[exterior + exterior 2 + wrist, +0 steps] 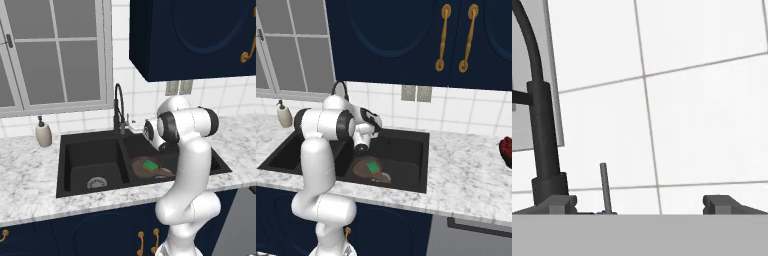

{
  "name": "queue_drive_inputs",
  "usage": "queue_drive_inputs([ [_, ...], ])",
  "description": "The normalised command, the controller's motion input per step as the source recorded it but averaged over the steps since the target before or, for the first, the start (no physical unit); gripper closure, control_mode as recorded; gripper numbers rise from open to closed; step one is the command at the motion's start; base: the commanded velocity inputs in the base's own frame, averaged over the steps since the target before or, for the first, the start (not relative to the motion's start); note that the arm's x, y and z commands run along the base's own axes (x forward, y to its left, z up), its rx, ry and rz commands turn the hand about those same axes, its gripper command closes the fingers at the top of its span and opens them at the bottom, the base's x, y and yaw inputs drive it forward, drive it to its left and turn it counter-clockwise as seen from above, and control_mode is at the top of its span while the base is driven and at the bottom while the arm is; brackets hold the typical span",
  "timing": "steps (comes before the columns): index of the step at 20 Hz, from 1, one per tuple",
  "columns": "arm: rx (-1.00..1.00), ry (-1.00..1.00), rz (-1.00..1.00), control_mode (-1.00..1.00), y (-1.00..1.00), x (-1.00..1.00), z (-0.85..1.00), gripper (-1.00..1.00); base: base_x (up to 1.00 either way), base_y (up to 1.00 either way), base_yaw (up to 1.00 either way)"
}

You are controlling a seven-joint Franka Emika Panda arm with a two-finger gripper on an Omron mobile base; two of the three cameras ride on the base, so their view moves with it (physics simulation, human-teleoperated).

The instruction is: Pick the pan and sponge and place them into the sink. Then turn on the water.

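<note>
While one sponge (149, 164) rests in one pan (151, 170), two basins share the sink (65, 170).

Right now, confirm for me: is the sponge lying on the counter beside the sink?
No, the sponge rests on the pan inside the sink.

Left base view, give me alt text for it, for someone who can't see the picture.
A reddish-brown pan with a green sponge lying in it sits in the right basin of a black double sink. A white robot arm reaches over that basin toward the black gooseneck faucet, where no water runs. A beige soap dispenser stands on the marble counter at left.
</note>
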Motion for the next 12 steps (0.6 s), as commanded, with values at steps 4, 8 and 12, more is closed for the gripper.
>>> queue_drive_inputs([
  [4,0.02,0.00,0.05,-1.00,0.00,0.36,0.00,-1.00,0.00,0.00,0.00],
  [8,0.01,0.00,0.05,-1.00,0.00,0.16,0.00,-1.00,0.00,0.00,0.00],
  [12,0.00,0.00,0.01,-1.00,0.03,0.00,0.00,-1.00,0.00,0.00,0.00],
])
